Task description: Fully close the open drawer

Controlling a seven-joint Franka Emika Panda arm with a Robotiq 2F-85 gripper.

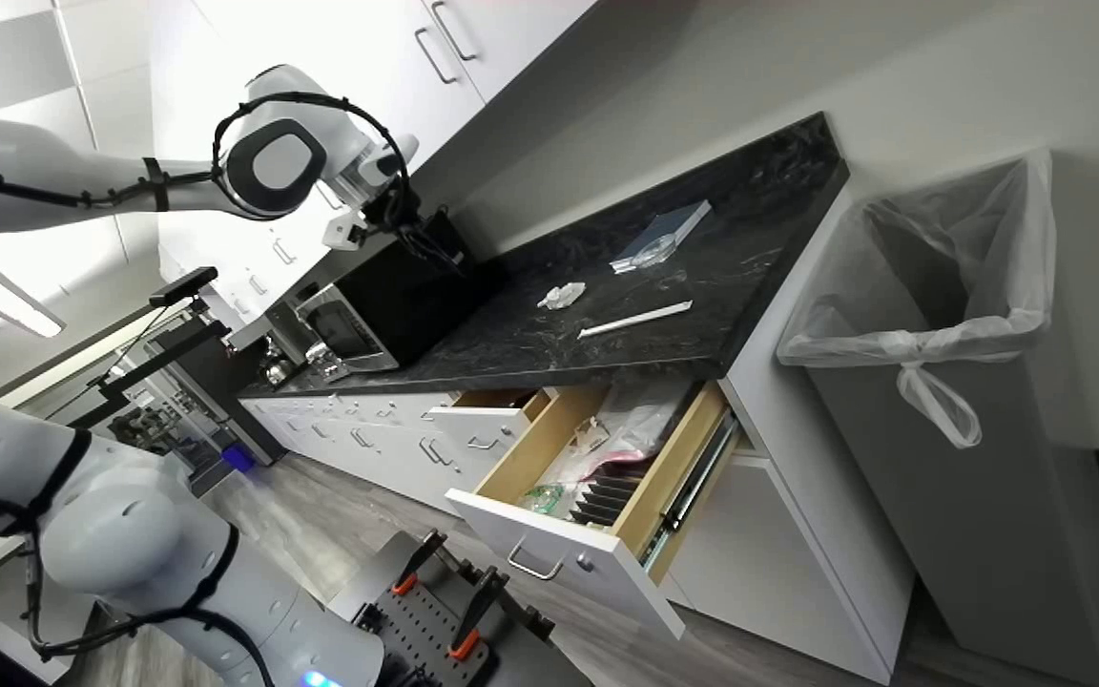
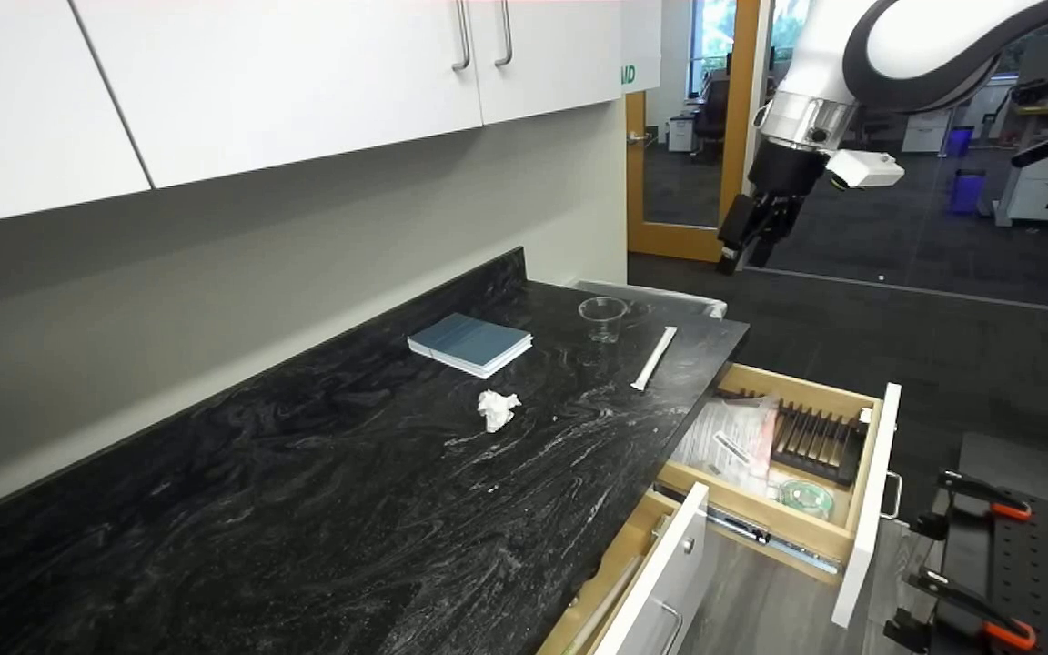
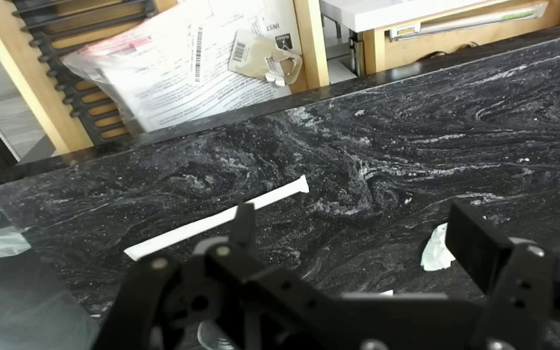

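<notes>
The drawer [image 1: 549,553] is pulled far out at the end of the cabinet. It has a white front, light wood sides, and bags, a black rack and a green round item inside. It shows in both exterior views [image 2: 871,509], and part of its wood side [image 3: 311,43] shows in the wrist view, beyond the counter edge. My gripper [image 3: 350,218] is open and empty, with its fingers apart above the counter. In an exterior view the gripper [image 2: 744,259] hangs well above the counter's end, touching nothing. It also shows against the dark microwave in an exterior view [image 1: 437,250].
A neighbouring drawer [image 2: 670,573] is also partly out. On the black counter [image 2: 306,509] lie a white paper-wrapped stick [image 2: 656,357], crumpled paper [image 2: 497,409], a blue book [image 2: 471,340] and a clear cup [image 2: 603,318]. A bagged bin [image 1: 998,477] stands beside the cabinet. Upper cabinets [image 2: 306,82] overhang.
</notes>
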